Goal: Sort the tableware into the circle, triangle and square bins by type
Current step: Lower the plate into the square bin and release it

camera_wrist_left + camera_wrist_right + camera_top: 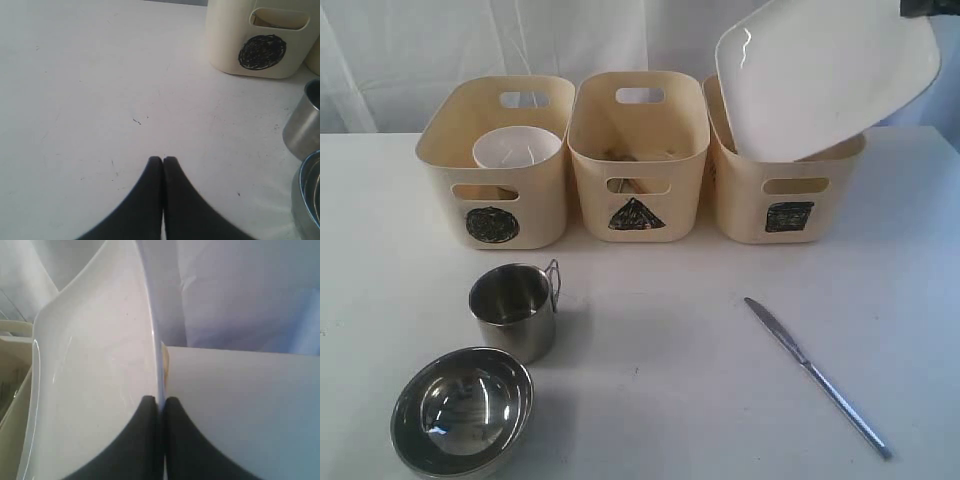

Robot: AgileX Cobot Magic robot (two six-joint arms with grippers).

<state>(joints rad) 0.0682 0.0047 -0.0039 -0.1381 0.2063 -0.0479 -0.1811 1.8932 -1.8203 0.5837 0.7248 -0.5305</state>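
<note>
Clamping square plate [825,75] at rim, right tool [159,400], plate tilted, perhaps touching square bin [745,205], left tool [163,160] together

Exterior high, facing table [650,370]; wrists close: left shares circle bin [225,42], right plate [95,365].

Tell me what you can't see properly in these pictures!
- Square bin inside: exterior view, the tilted white plate covers it.
- Triangle bin contents: exterior view, its wall hides all but brownish tips.
- Steel mug and steel bowl: left wrist view, cut off by the edge.
</note>
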